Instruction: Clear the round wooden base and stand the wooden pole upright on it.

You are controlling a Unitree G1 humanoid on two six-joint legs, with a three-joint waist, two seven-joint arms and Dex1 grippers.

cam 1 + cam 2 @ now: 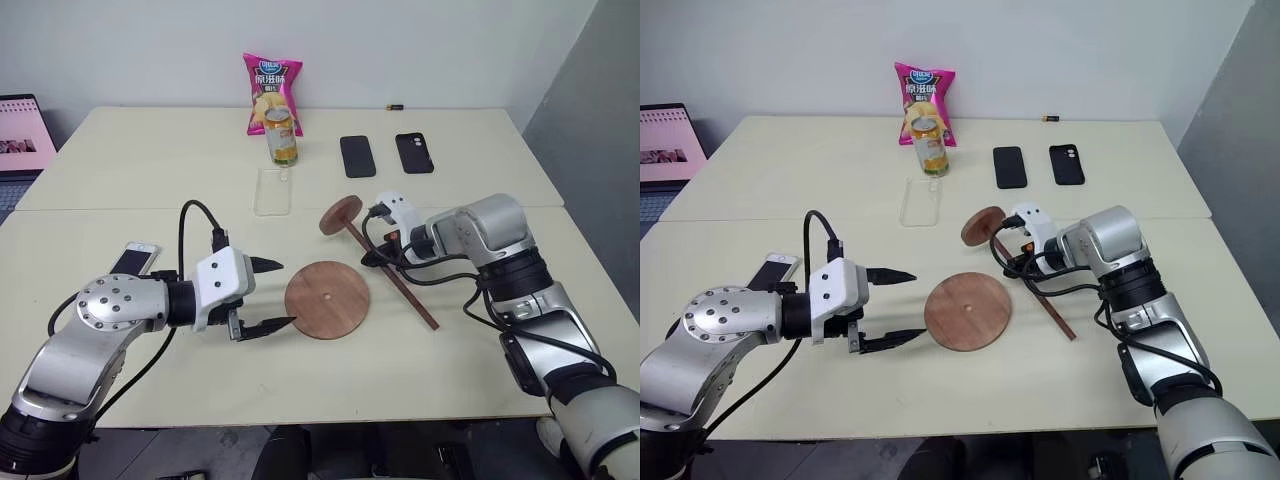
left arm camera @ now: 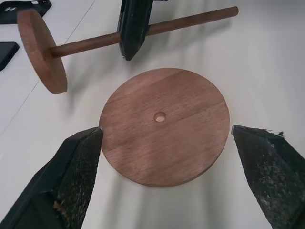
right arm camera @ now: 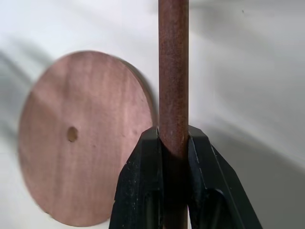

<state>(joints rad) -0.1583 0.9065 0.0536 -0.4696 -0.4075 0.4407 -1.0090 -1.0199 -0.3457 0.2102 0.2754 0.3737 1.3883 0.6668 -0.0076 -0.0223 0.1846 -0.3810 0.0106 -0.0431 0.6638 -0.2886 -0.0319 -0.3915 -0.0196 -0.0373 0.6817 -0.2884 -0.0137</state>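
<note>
Desk (image 1: pixel 120 380) layout, left side first: a laptop (image 1: pixel 22 135) sits at the far left edge, and a white phone (image 1: pixel 135 257) lies flat beside the left forearm. Left arm reaches in low from the near left corner, forearm angled toward the centre, wrist pitched slightly downward. Left claw (image 1: pixel 270 295) points at the round wooden base (image 1: pixel 327 299) with both fingers (image 2: pixel 71 176) spread wide apart, holding nothing; the tips stand just short of the base's left rim, one on either side of it in the left wrist view. The base lies flat near the desk centre, centre hole up, nothing resting on it.

Behind the base: a clear phone case (image 1: pixel 273 191), a drinks can (image 1: pixel 282 135) and a pink snack bag (image 1: pixel 272 93).

Just right of the base, the wooden pole (image 1: pixel 400 285) lies slanted, its disc end toward the far side and raised on edge, its plain end nearer. Right claw (image 1: pixel 385 257) is clamped on the pole's shaft at mid-length, fingers pressed against both sides. Right arm comes from the near right corner, elbow bent, wrist tipped down and turned toward the left.

Two dark phones (image 1: pixel 357 155) lie farther back.
</note>
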